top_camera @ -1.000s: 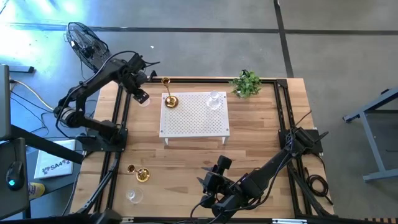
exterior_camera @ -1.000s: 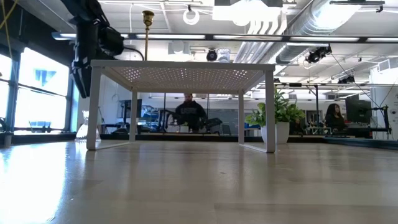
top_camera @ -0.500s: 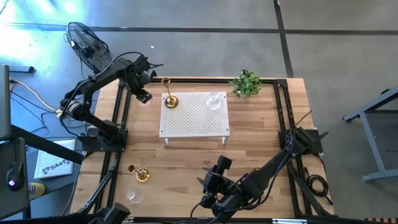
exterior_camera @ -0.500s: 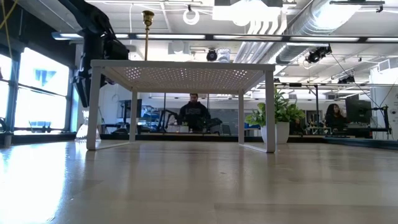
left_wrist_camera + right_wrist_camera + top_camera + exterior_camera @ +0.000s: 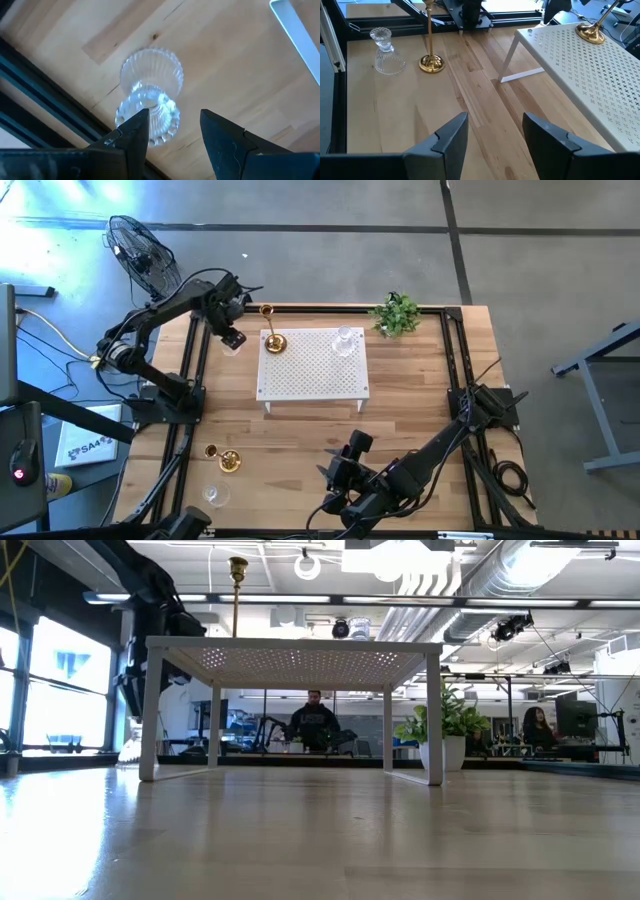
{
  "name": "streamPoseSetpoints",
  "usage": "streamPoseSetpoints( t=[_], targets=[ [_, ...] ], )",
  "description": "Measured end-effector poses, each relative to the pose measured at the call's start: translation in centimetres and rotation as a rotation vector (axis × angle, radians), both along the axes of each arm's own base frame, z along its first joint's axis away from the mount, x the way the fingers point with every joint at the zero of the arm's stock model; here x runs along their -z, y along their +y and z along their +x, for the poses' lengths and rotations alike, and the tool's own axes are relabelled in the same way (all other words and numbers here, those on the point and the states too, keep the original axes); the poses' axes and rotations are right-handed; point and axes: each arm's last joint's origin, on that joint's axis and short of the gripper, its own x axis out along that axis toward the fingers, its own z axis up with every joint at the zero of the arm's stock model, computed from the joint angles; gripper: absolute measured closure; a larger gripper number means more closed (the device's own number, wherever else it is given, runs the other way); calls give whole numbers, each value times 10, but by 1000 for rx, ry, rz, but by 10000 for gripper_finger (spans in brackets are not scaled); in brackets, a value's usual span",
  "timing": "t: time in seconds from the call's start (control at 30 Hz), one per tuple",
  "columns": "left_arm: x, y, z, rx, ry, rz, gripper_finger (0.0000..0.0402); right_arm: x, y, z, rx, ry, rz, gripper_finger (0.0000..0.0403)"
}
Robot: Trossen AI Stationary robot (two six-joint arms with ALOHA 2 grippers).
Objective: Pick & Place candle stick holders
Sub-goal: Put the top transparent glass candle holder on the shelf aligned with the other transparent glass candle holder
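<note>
One glass holder (image 5: pixel 150 95) | partly hidden behind open left pincer (image 5: pixel 172 132)

You get overhead view straight down; low view level across table; both share white perforated stand (image 5: pixel 312 364).

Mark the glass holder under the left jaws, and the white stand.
glass holder (image 5: pixel 150 95), left wrist view, on its ribbed body.
white stand (image 5: pixel 312 375), high view, on its bare perforated top.

white perforated stand (image 5: pixel 312 364) mid-table | green plant (image 5: pixel 397 314) far corner | fan (image 5: pixel 140 252) on floor | seated person (image 5: pixel 315 722) behind
</note>
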Motion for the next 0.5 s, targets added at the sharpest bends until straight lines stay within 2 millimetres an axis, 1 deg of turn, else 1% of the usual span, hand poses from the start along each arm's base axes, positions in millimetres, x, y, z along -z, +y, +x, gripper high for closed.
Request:
streamPoseSetpoints(
  t=[0.3, 0.4, 0.5],
  targets=[
    [10, 0, -1, 6, 9, 29, 232, 0, 0, 0, -1, 1, 2, 222],
    [11, 1, -1, 3, 39, 61, 247, 0, 0, 0, -2, 2, 2, 222],
    [11, 1, -1, 15, 35, 64, 277, 0, 0, 0, -2, 2, 2, 222]
  ],
)
